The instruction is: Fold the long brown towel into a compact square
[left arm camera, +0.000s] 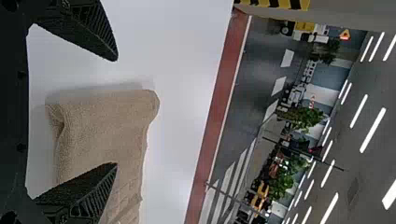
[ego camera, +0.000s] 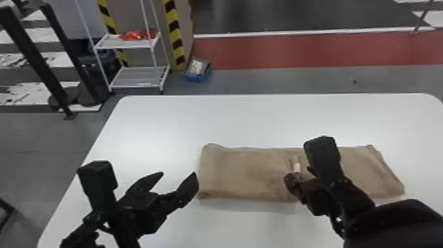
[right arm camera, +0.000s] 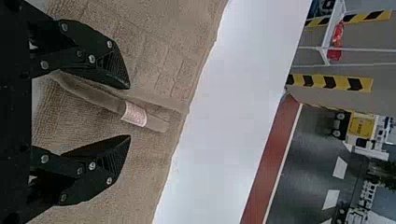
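The brown towel (ego camera: 244,174) lies as a flat strip on the surface (ego camera: 211,122), the left gripper (ego camera: 178,174) wide near its left end, the right gripper (right arm camera: 129,112) partly open over its middle; folding seems partway, and next an end likely needs pinching and bringing across.

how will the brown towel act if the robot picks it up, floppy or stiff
The brown towel will probably be floppy and sag from a grip, since it is soft, textured cloth lying in loose folds. Its folded layers may slip apart if only the top one is pinched. Lying flat on the white table, it seems unlikely to roll.
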